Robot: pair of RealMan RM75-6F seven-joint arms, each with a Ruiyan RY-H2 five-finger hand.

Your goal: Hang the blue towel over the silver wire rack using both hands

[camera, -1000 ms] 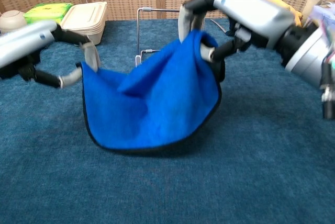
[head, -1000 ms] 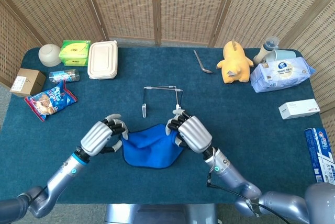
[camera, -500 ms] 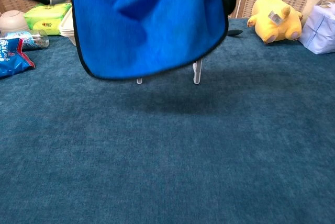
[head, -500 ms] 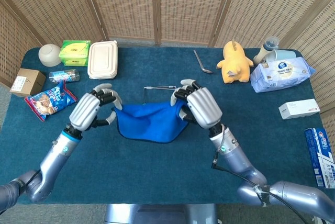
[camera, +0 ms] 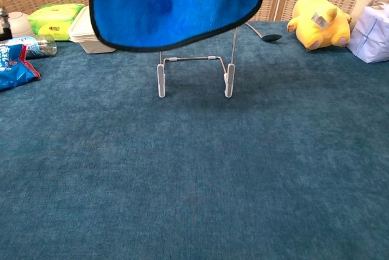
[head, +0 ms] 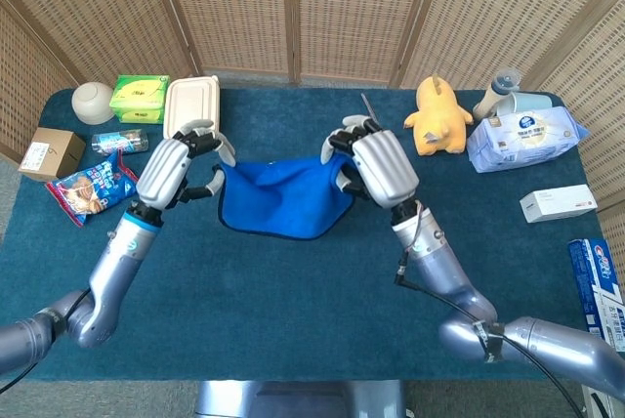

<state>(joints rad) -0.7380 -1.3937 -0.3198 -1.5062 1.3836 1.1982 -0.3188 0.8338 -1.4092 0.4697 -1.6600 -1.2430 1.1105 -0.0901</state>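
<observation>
Towel: blue towel (head: 285, 205) is up in the air, stretched between both hands, and it hangs way higher than 1 second ago, when its bottom edge was still sagging near the worktop (camera: 194, 181).
Position: in the chest view the towel's lower hem now floats above the silver wire rack (camera: 195, 75), with the rack's feet and lower crossbar in plain sight underneath.
Left hand: left hand (head: 180, 170) pinches the towel's left corner, other fingers curled in loosely.
Right hand: right hand (head: 376, 166) grips the right corner, fingers bunched around the cloth.
What changed: both hands have gone up and forward toward the rack, so the lift looks pretty much done.
What it means: my guess is the next bit is carrying the towel a little further back and lowering it so it drapes over the top bar.
Hidden stuff: rack's top bar is covered by the towel in both views, so can't tell if cloth is touching it yet.
Cut off: chest view crops the towel's top edge and shows neither hand properly.
Clutter: yellow plush toy (camera: 315, 12) and white lunch box (head: 191, 105) sit well apart from the action.
</observation>
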